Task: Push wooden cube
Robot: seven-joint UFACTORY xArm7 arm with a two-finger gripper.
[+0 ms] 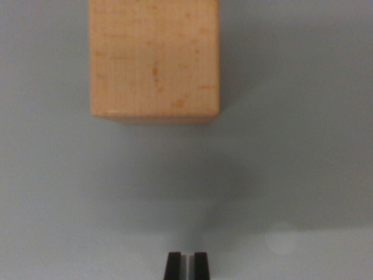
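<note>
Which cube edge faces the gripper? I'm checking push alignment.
The wooden cube's bottom edge in the wrist view, facing the nearly closed gripper.

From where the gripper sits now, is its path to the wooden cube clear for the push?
Probably yes. Only bare grey table shows between the gripper, its fingertips nearly together at the bottom edge, and the wooden cube ahead. The cube sits slightly toward the wrist view's left.

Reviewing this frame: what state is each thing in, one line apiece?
wooden cube: resting on the grey surface, untouched, cut off by the view's top edge.
claw: at the view's bottom edge, fingertips nearly together with a thin gap, holding nothing, clear of the cube.
grey surface: bare where visible, shadowed below the cube.
</note>
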